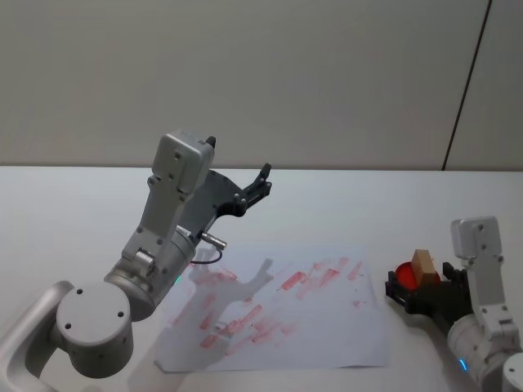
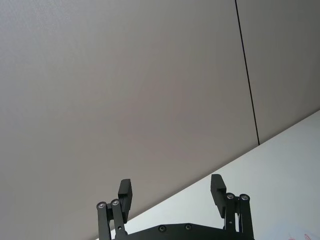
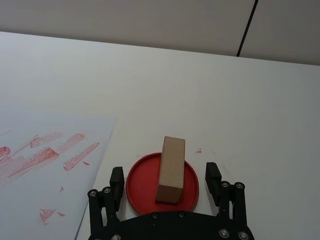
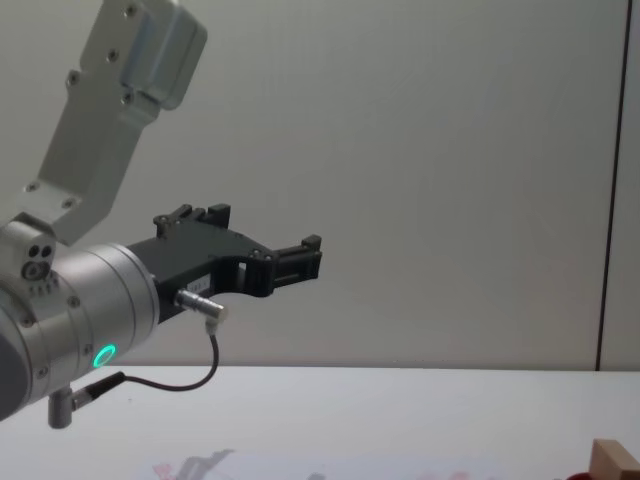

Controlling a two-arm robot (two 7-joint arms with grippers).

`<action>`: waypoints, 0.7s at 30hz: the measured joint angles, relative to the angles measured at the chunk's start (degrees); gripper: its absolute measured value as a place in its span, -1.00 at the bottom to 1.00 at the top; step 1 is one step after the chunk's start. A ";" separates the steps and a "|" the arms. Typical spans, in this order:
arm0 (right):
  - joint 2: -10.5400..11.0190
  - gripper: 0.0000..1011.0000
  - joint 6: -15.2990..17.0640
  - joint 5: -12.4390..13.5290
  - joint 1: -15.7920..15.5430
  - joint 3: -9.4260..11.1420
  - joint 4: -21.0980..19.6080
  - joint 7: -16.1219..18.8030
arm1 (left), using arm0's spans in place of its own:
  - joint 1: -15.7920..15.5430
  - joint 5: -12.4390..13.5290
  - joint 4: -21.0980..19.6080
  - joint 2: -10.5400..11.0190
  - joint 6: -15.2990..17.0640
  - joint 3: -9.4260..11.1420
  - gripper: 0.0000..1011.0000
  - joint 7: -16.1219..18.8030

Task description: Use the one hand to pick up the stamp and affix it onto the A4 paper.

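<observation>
- Right gripper [image 3: 165, 174]: jaws spread, wooden stamp [image 3: 171, 167] between them on red ink pad [image 3: 136, 183]
- Uneven closing could topple the tall stamp
- Left gripper [image 2: 171, 186] aloft, jaws spread

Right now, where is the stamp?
In the head view, the stamp stands on the red pad, right of the A4 paper, between the open fingers of the right gripper.

Open tabletop [image 3: 210, 95] around stamp [image 3: 170, 170]
</observation>
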 joint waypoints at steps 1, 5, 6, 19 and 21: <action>-0.03 0.98 -0.13 -0.07 0.00 0.03 0.00 0.10 | 0.00 0.00 0.00 0.00 0.00 0.00 0.98 0.00; -0.10 0.98 -0.42 -0.21 0.00 0.10 0.00 0.27 | 0.00 0.00 0.00 0.00 0.00 0.00 0.98 0.00; -0.13 0.98 -0.54 -0.26 0.00 0.12 0.00 0.32 | 0.00 0.00 0.00 0.00 0.00 0.00 0.98 0.00; -0.38 0.98 -0.95 -0.65 0.02 0.40 -0.11 0.45 | 0.00 0.00 0.00 0.00 0.00 0.00 0.98 0.00; -0.41 0.98 -1.02 -0.78 0.02 0.47 -0.15 0.44 | 0.00 0.00 0.00 0.00 0.00 0.00 0.98 0.00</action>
